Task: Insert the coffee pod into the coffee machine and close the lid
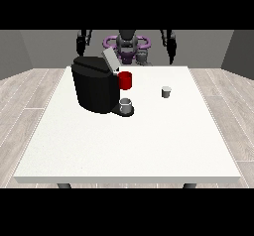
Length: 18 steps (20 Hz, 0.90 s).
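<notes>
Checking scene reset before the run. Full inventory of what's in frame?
Table: 1, white, centre of view, on a wood-look floor.
Coffee machine: 1, black, table's rear left as seen; grey lid raised.
Cup: 1, grey, on the machine's tray at its front right.
Red cup: 1, red, just right of the machine, behind the grey cup.
Pod: 1, grey, standing alone on the table, right of the machine.
Robot body: 1, dark with purple parts, behind the far edge.
Hands: 2, black, at view's left and right, both behind the table, holding nothing.
</notes>
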Motion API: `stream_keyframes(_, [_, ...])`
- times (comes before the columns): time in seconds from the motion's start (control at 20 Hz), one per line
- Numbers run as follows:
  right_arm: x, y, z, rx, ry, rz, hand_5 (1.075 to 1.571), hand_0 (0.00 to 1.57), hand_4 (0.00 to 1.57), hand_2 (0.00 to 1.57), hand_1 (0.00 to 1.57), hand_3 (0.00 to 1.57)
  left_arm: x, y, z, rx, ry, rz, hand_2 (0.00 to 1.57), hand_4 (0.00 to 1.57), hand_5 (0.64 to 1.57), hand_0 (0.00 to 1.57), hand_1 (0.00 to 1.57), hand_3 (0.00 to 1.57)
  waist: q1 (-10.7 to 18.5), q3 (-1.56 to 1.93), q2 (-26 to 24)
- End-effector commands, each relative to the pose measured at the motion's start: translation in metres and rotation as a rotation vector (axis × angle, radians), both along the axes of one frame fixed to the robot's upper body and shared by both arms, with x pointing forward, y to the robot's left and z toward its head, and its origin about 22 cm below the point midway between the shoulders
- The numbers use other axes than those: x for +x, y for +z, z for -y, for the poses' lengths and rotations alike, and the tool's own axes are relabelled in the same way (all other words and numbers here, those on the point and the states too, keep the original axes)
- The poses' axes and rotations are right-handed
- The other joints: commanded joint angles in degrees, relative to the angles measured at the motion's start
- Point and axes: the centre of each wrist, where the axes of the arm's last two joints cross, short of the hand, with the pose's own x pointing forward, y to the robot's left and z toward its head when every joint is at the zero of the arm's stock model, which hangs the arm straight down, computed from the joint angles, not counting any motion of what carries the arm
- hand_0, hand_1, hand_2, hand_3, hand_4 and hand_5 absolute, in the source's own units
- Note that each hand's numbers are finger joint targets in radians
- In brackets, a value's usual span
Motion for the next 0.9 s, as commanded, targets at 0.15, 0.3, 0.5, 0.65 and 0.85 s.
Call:
stream_keyframes(0.15, [-0.021, -0.023, 0.001, 0.053, 0.004, -0.075, 1.571, 0.0, 0.13, 0.0, 0.0, 0.0, -0.005, -0.007, -0.024, -0.079, -0.008, 0.091, 0.0, 0.3, 1.571, 0.0, 0.0, 0.0, -1.63, -0.1, -1.95])
stream_keyframes(0.3, [0.0, -0.007, 0.006, 0.1, -0.204, 0.057, 1.571, 0.0, 0.13, 0.0, 0.0, 0.0, 0.005, 0.008, -0.027, -0.09, -0.049, 0.211, 0.0, 0.3, 1.571, 0.0, 0.0, 0.0, -1.36, -0.11, -1.22])
stream_keyframes(0.5, [-0.019, -0.023, 0.005, 0.108, -0.213, 0.049, 1.571, 0.0, 0.18, 0.0, 0.0, 0.0, -0.004, 0.005, -0.034, -0.021, -0.042, 0.163, 0.0, 0.24, 1.571, 0.0, 0.0, 0.0, -1.88, -0.08, -3.59])
stream_keyframes(0.65, [-0.005, -0.011, 0.006, 0.112, -0.176, 0.068, 1.571, 0.0, 0.27, 0.0, 0.0, 0.0, 0.009, 0.007, -0.05, 0.061, -0.073, 0.173, 0.0, 0.32, 1.571, 0.0, 0.0, 0.0, -2.33, -0.09, -0.84])
stream_keyframes(0.85, [-0.006, -0.022, -0.011, 0.097, -0.165, 0.103, 1.571, 0.0, 0.18, 0.0, 0.0, 0.0, 0.024, 0.013, -0.052, 0.177, -0.082, 0.177, 0.0, 0.0, 1.571, 0.0, 0.0, 0.0, -3.48, -0.08, 1.65])
